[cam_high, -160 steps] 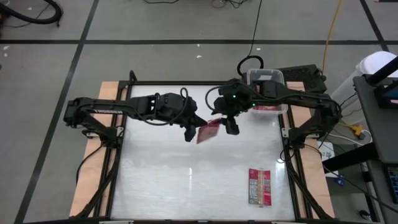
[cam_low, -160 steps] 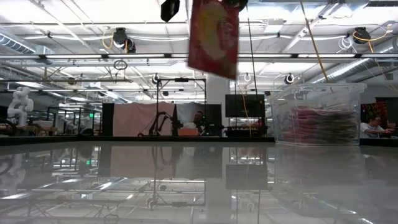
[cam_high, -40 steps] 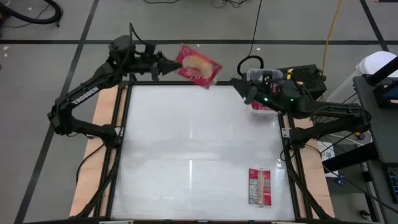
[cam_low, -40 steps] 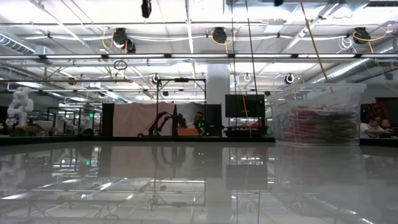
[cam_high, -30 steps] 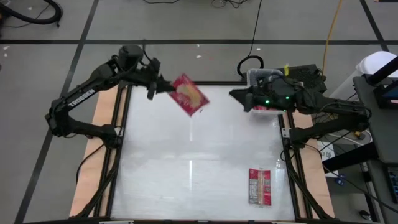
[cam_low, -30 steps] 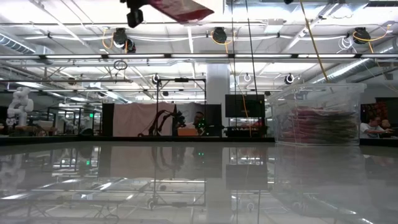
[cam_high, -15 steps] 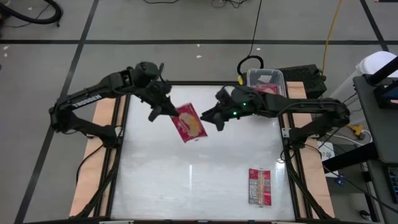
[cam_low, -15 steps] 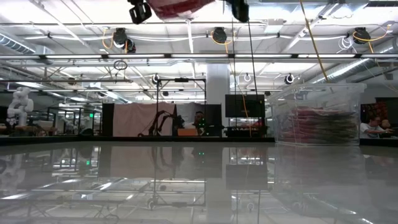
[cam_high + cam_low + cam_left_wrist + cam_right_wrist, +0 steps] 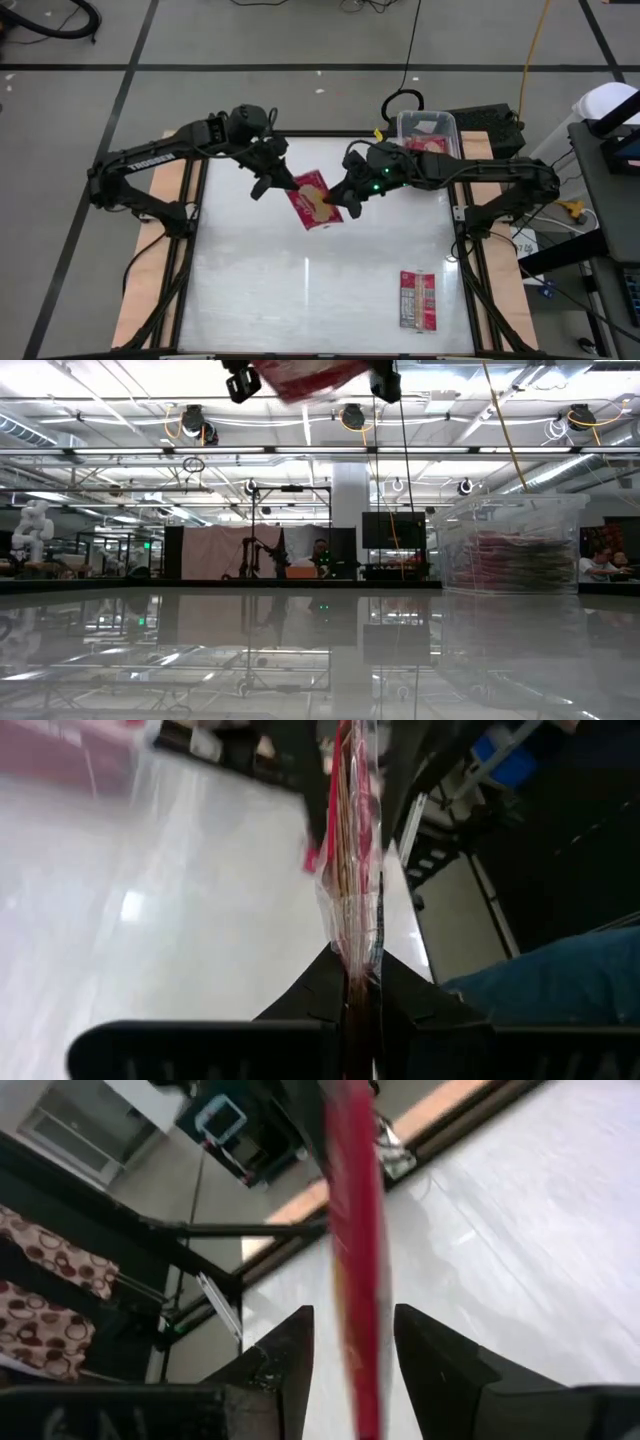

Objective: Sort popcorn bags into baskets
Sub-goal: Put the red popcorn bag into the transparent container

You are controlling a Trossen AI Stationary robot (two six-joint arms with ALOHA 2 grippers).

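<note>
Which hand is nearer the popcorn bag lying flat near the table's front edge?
Right. The right hand, at the raised bag's far edge, sits closer to the flat bag than the left hand, which is shut on the raised bag farther off.

Yellow cable (image 9: 532, 45) crossing grey floor (image 9: 300, 35).

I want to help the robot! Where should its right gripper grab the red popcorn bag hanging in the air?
Probably the free long edge, opposite the left gripper. The popcorn bag is flat and already edge-on between the right gripper's open fingers, so closing across its thin faces should work.
</note>
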